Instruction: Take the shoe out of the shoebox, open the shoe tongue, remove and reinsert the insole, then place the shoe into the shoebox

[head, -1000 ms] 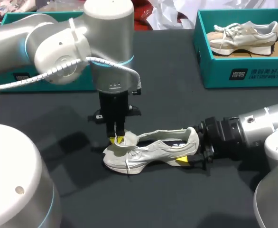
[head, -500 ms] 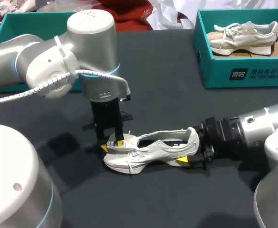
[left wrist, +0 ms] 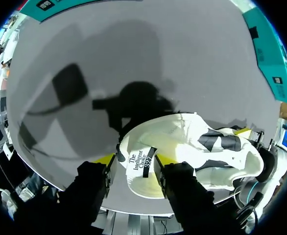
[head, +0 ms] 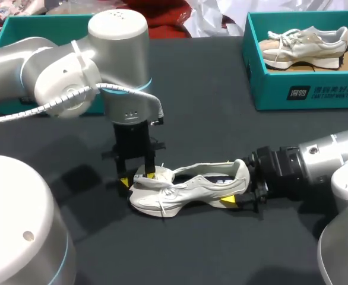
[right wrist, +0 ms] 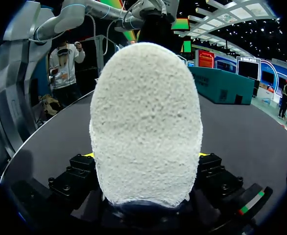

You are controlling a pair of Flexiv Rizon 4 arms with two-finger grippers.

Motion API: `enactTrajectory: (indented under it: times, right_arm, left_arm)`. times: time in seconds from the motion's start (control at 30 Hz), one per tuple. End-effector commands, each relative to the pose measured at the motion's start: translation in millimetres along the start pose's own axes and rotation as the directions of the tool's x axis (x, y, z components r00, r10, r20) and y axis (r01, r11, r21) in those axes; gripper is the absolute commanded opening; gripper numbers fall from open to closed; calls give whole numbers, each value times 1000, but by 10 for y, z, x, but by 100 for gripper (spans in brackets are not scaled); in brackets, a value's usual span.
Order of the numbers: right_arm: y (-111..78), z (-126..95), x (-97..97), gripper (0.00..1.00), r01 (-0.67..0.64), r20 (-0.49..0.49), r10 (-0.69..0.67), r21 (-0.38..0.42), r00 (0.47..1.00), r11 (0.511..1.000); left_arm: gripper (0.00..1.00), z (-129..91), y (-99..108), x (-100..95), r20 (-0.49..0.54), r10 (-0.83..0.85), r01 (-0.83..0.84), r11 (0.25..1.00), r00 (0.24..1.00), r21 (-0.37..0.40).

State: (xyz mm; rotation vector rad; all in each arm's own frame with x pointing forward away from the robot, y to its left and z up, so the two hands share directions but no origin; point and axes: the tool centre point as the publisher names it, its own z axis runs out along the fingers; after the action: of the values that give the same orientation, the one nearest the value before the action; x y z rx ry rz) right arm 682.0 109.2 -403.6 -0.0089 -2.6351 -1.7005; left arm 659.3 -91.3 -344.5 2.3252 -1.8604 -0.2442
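On the dark bench (head: 221, 89), my left arm (head: 61, 77) comes in from the left and stands over the front of a pale shoe (head: 189, 189). My right arm (head: 316, 160) lies low from the right, in line with the shoe's heel. A teal shoebox (head: 304, 89) sits at the far right with a second shoe (head: 304, 41) lying in it. Another teal box (head: 43, 24) sits at the far left, partly behind the left arm.

The shoe rests on its sole near the middle of the bench, well apart from the shoebox, toe to the left and heel to the right. The right tool (head: 236, 185) is closed on the heel (right wrist: 146, 122), with a yellow tip on either side. The left tool (head: 137, 178) points straight down at the toe end with its fingers spread. The tongue (left wrist: 142, 164), folded forward with its label up, lies between them. Whether either finger presses on it I cannot tell.
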Motion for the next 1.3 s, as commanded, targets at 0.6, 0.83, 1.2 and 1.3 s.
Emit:
enactTrajectory:
  times: [0.6,0.83,1.2,1.3]
  right_arm:
    - [-10,24,-1,0,0,2,0,3,1000,1000]
    - [-10,24,-1,0,0,2,0,3,1000,1000]
    - [-10,24,-1,0,0,2,0,3,1000,1000]
    - [-10,24,-1,0,0,2,0,3,1000,1000]
  left_arm:
    - [60,-1072,309,387,-121,411,-401,910,903,103]
    - [38,-1266,455,616,-44,726,-724,688,686,51]
    - [0,-1314,485,702,-12,941,-940,339,339,-27]
    - [0,-1314,485,702,-12,941,-940,339,339,-27]
